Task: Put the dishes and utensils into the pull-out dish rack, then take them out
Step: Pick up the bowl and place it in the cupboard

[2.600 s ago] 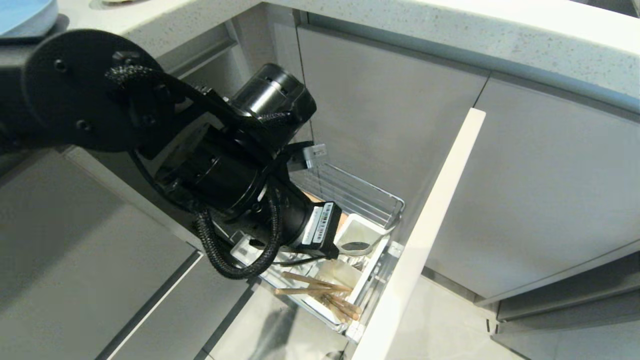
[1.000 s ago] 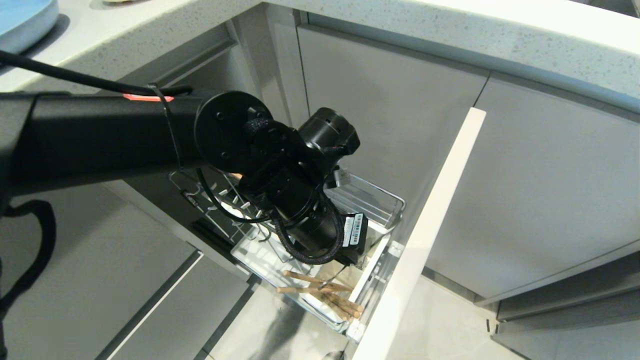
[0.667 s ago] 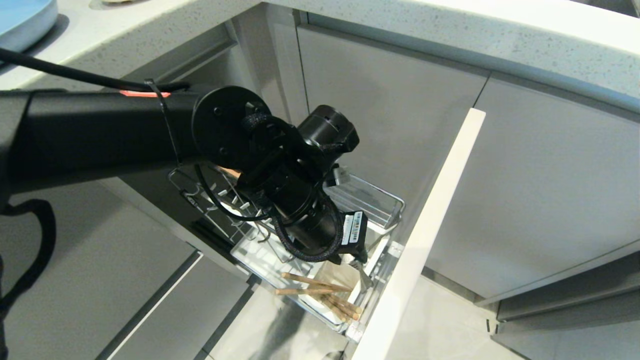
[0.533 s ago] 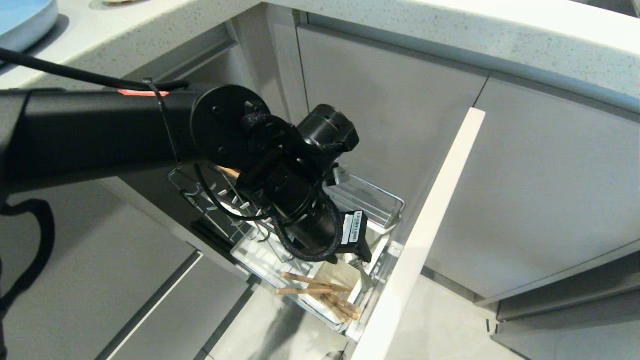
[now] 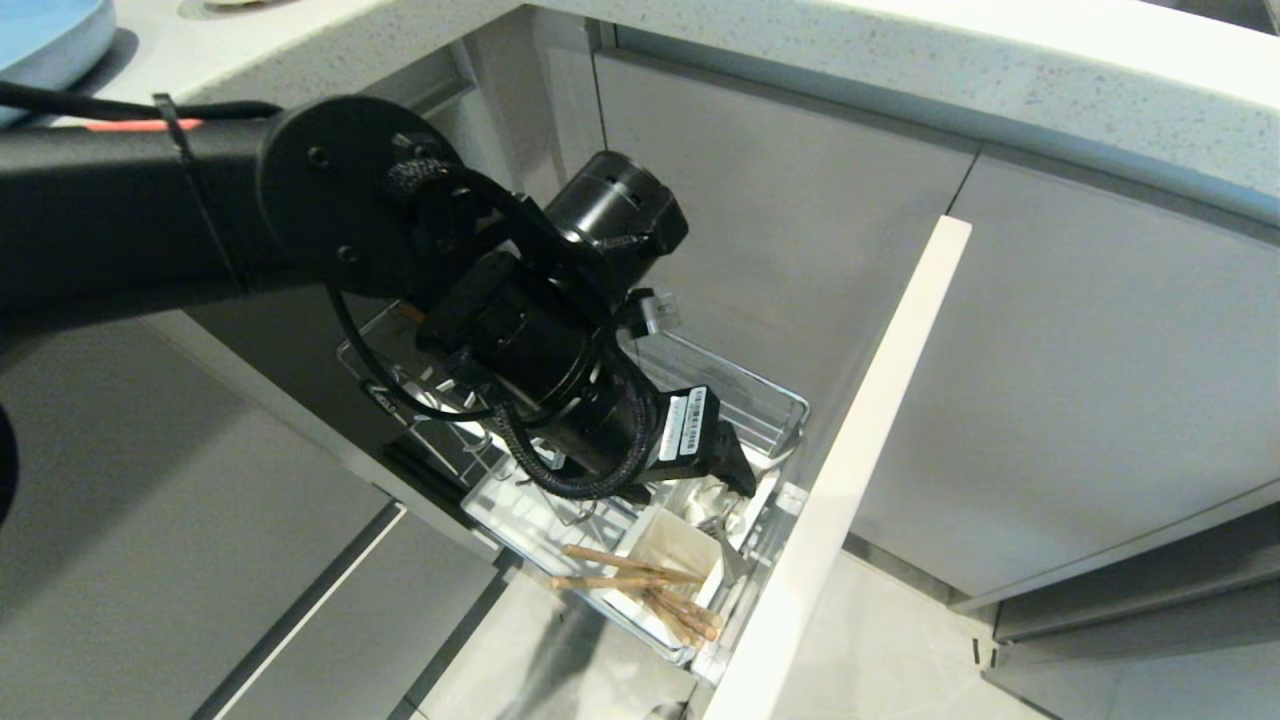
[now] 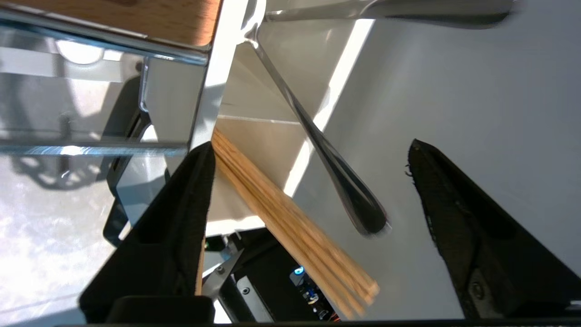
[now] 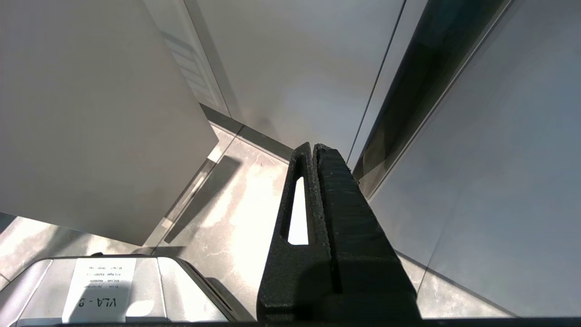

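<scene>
The pull-out dish rack (image 5: pixel 775 402) stands drawn out from the cabinet. In its white caddy (image 5: pixel 672 545) several wooden chopsticks (image 5: pixel 640 590) lean together, and the silver spoon (image 5: pixel 728 548) stands beside them. My left gripper (image 5: pixel 730 478) hangs just above the caddy, open and holding nothing. In the left wrist view the spoon's handle (image 6: pixel 338 181) and the chopsticks (image 6: pixel 281 213) rise free between the spread fingers (image 6: pixel 190 213) of my left gripper (image 6: pixel 310 144). A pale blue plate (image 5: pixel 40 40) lies on the counter at far left. My right gripper (image 7: pixel 313 147) is parked, shut and empty.
The rack's tall front panel (image 5: pixel 860 450) stands close on the right of the caddy. Upright chrome prongs (image 5: pixel 450 420) and a wooden strip (image 6: pixel 136 18) fill the rack's back part, under my left arm. Grey cabinet doors (image 5: pixel 1100 380) and the stone countertop (image 5: pixel 900 70) surround the opening.
My left gripper has gone from shut to open, and the spoon now stands loose in the caddy. The left arm has then begun to lift away from the caddy.
</scene>
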Controlling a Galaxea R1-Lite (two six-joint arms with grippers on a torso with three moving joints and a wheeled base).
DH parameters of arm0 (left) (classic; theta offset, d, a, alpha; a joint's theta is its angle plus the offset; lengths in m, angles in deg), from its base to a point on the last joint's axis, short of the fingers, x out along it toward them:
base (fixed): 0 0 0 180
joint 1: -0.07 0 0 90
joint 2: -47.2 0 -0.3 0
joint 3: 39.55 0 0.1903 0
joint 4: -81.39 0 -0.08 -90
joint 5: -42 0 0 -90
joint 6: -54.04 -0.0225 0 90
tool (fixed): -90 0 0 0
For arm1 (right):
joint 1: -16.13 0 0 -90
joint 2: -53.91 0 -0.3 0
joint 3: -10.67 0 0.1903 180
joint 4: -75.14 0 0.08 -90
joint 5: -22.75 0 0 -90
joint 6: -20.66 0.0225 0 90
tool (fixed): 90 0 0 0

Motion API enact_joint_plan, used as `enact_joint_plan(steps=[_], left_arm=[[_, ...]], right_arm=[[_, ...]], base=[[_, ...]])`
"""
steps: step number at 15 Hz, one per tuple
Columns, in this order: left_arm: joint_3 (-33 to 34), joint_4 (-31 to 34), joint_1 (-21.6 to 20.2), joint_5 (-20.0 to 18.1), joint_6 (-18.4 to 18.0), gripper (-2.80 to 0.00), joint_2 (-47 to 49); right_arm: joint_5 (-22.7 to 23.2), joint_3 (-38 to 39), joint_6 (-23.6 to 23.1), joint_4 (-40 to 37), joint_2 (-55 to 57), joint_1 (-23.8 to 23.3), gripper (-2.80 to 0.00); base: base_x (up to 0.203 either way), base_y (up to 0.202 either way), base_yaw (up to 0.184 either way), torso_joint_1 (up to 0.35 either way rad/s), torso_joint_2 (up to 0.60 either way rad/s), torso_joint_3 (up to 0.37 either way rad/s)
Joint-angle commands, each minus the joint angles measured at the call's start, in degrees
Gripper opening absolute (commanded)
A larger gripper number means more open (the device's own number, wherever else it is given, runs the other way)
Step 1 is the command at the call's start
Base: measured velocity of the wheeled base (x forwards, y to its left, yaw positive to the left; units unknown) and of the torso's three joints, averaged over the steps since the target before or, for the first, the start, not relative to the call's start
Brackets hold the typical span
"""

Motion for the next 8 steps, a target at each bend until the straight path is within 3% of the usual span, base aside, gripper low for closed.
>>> enact_joint_plan(steps=[1,4,8], left_arm=[[0.17,0.28,-0.02,1.17,0.86,-2.80,-4.11],[0.29,0.62,-0.02,6.38,1.29,-2.80,-8.01],[0.20,0.63,-0.07,8.21,2.63,-2.80,-13.59]], right_arm=[[0.00,0.09,0.08,0.02,-0.24,0.01,-2.80],[0.00,0.09,0.06,0.02,-0.15,0.01,-2.80],[0.00,0.09,0.05,0.02,-0.24,0.01,-2.80]], base=[[0.000,0.000,0.000,0.000,0.00,0.000],[0.000,0.000,0.000,0.000,0.00,0.000],[0.000,0.000,0.000,0.000,0.00,0.000]])
